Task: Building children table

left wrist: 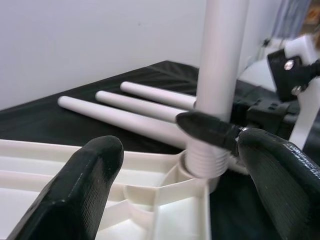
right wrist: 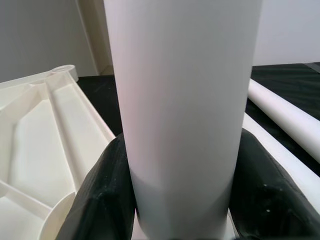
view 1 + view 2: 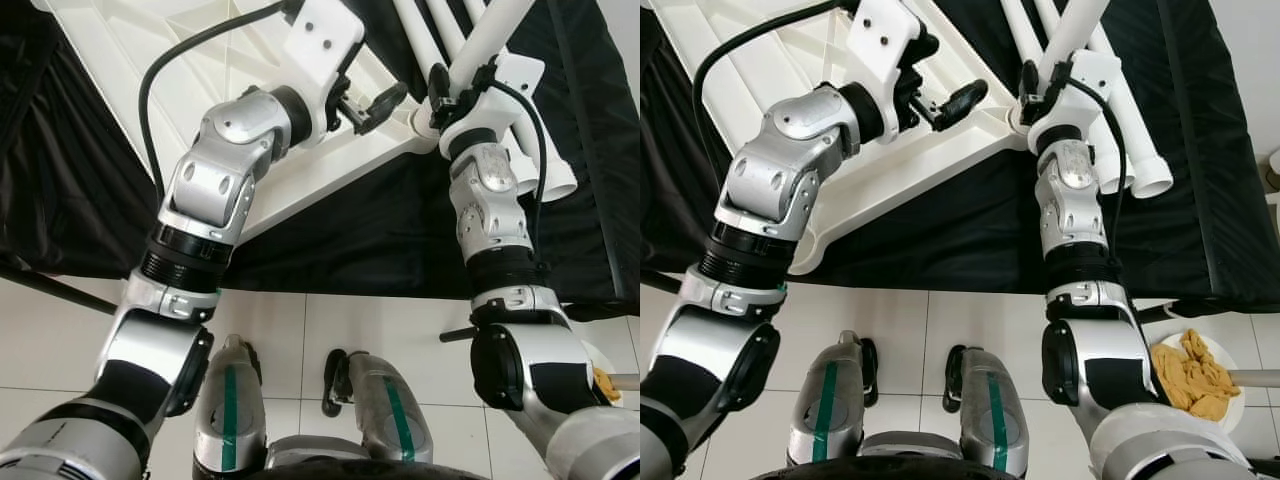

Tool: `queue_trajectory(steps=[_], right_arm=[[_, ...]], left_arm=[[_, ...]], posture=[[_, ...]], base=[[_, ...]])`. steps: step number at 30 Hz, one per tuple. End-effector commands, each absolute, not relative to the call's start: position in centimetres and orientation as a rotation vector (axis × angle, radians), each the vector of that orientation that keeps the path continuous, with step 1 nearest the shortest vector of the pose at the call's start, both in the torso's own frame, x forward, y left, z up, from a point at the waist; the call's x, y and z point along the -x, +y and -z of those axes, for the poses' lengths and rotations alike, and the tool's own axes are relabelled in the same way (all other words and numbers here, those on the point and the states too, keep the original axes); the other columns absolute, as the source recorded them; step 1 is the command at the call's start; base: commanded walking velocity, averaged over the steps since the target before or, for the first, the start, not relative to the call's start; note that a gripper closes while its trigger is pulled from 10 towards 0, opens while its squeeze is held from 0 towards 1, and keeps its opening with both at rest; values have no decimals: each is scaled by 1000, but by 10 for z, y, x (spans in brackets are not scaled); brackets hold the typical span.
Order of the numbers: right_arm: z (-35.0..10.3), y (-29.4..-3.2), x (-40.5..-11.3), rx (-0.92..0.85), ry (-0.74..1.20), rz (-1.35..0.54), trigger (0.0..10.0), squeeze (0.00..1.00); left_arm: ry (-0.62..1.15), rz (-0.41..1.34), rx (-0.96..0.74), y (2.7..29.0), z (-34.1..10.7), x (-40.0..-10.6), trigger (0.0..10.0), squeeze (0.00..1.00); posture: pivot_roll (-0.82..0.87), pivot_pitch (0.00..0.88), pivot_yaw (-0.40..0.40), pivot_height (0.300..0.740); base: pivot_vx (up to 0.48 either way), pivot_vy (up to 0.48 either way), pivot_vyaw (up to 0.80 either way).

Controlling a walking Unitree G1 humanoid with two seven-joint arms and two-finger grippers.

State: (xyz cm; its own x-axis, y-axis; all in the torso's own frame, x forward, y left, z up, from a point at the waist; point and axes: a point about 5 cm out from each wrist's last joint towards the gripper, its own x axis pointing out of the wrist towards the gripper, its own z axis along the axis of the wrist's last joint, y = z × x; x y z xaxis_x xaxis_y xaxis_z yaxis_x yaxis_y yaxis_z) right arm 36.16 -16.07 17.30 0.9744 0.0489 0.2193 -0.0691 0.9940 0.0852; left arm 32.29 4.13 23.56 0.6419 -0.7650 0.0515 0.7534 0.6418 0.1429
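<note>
The right gripper (image 2: 182, 200) has its two black fingers clamped on either side of the upright white plastic tube leg (image 2: 182, 100), low on the shaft. The leg's ribbed threaded end (image 1: 204, 159) sits in the round corner socket (image 1: 192, 175) of the upturned white ribbed plastic tabletop (image 3: 200, 60). As I judge it, the step is screwing this leg home. It will go best if the leg is kept plumb over the socket and turned without side-load, since a tilt would likely cross the threads.

The left gripper (image 1: 177, 175) hovers with its fingers spread wide apart, holding nothing, at about nine o'clock from the socket over the tabletop's corner. Pressing down there would stop the tabletop spinning with the leg.

At about one o'clock from the socket, three more white tube legs (image 3: 540, 170) lie on the black cloth (image 3: 360, 240).

The left wrist view shows the exposed thread and its seating in the socket, which the head views cannot resolve. The right wrist view shows the finger contact on the leg. The right eye view takes in a white dish of tan crumpled cloth (image 3: 1195, 375) on the tiled floor at five o'clock.
</note>
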Motion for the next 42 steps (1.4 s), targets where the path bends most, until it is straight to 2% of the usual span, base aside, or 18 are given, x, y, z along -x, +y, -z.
queue_trajectory(steps=[1, 4, 5, 6, 8, 11, 12, 13, 22, 26, 42], right_arm=[[-176, -158, -358, -80, -254, -103, 10000, 0], [-176, -158, -358, -80, -254, -103, 10000, 0], [-177, -155, -356, -72, -264, -146, 10000, 0], [-177, -155, -356, -72, -264, -146, 10000, 0], [-182, -149, -353, -47, -268, -252, 10000, 0], [-184, -147, -352, -32, -269, -295, 10000, 0], [-186, -145, -352, -17, -269, -331, 10000, 0], [-187, -145, -351, 1, -271, -353, 10000, 0], [-190, -142, -351, 40, -274, -419, 10000, 0], [-188, -140, -350, 132, -248, -510, 10000, 0], [-190, -140, -350, 209, -213, -612, 10000, 0]], left_arm=[[-140, 721, -34, 49, -238, -326, 10000, 0], [-140, 721, -34, 49, -238, -326, 10000, 0], [-141, 782, 37, 48, -240, -323, 10000, 1000], [-141, 782, 37, 48, -240, -323, 10000, 1000], [-176, 890, 56, 41, -247, -315, 10000, 1000], [-190, 908, 51, 39, -250, -315, 10000, 1000], [-201, 909, 38, 37, -252, -316, 10000, 816], [-212, 904, 31, 35, -253, -317, 10000, 0], [-240, 941, 42, 31, -260, -318, 10000, 0], [-292, 1039, 8, 25, -277, -317, 10000, 0], [-382, 1156, -93, 7, -303, -316, 10000, 0]], posture=[[72, 60, -38, 740], [72, 60, -38, 740], [72, 63, -40, 740], [72, 63, -40, 740], [78, 58, -39, 740], [79, 53, -37, 740], [80, 47, -35, 740], [81, 41, -34, 740], [73, 21, -34, 740], [73, 0, -32, 740], [75, 0, -32, 740]], base=[[0, 0, 0], [0, 0, 0], [0, 0, 0], [0, 0, 0], [0, 0, 0], [0, 0, 0], [0, 0, 0], [0, 0, 0], [0, 0, 0], [0, 0, 0], [0, 0, 0]])
